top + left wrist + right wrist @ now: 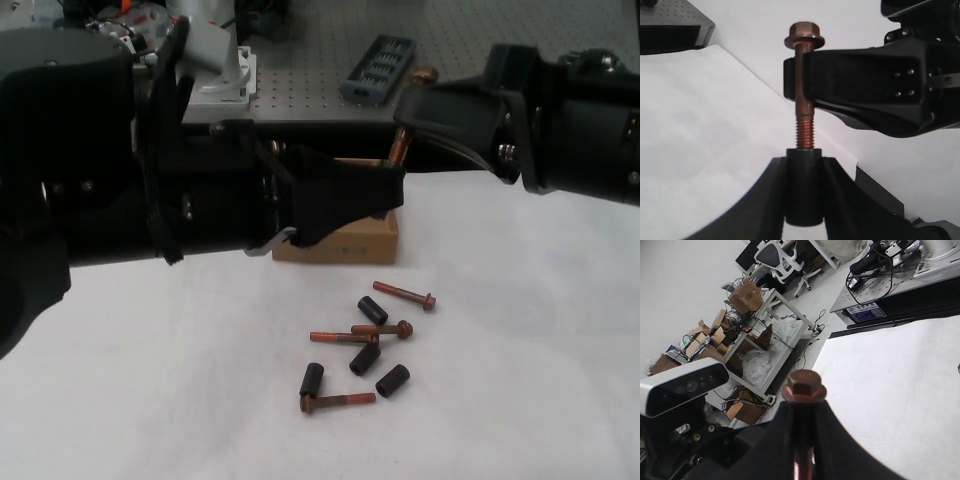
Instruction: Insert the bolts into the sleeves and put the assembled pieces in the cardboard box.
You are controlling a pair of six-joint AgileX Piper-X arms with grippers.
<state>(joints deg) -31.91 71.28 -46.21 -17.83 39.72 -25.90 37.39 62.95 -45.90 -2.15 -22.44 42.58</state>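
Nearest the camera, on the white desk (520,400), four loose bolts (343,337) and four black sleeves (365,359) lie scattered close together, none of them mated. At their 12 o'clock sits the cardboard box (340,245). The arm coming in from 9 o'clock hides its inside, so whether any finished piece lies there cannot be told. Above the box, the left end effector (804,162) is clamped on an upright sleeve (804,195). The right end effector (803,415), reaching in from 3 o'clock, grips a copper-coloured bolt (804,127) by its shank just below the head. The threaded tip sits at the sleeve's mouth, barely entered. This pair looks to be at the start of insertion: it has to be pushed home and boxed, and four more pairs are left.
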